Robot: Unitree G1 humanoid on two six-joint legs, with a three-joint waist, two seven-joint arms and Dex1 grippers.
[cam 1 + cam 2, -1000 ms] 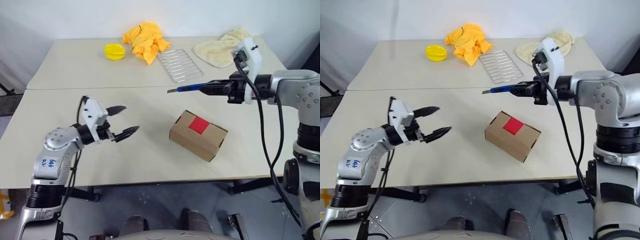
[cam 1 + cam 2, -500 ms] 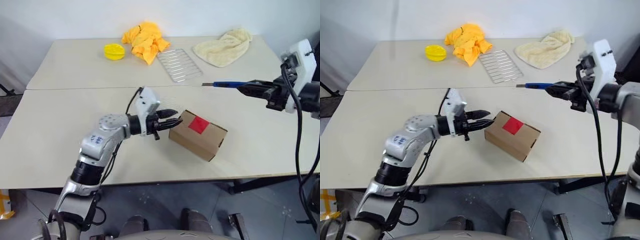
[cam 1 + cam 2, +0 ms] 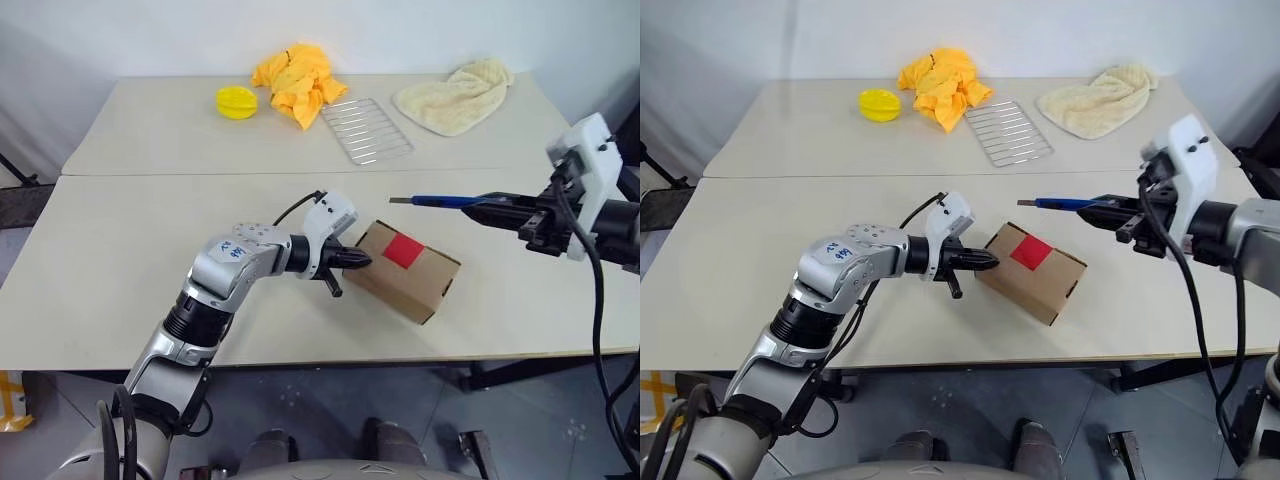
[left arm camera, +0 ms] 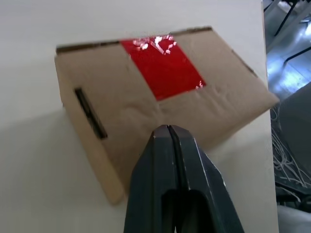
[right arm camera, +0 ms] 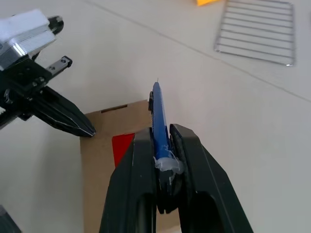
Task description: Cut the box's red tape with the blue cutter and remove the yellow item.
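Now left pincer [image 3: 358, 261] has clenched against box [image 3: 412, 272]; right pincer [image 3: 505, 208] grips blue cutter [image 3: 440, 200].

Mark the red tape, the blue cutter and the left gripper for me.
red tape [image 3: 403, 250], left eye view, middle of the patch on the box top.
blue cutter [image 3: 447, 200], left eye view, middle of its blue shaft.
left gripper [image 3: 990, 263], right eye view, tips of its shut jaws.

Brown box [image 3: 405, 272] closed, red tape [image 3: 401, 250] intact; blue cutter [image 3: 440, 200] held level.
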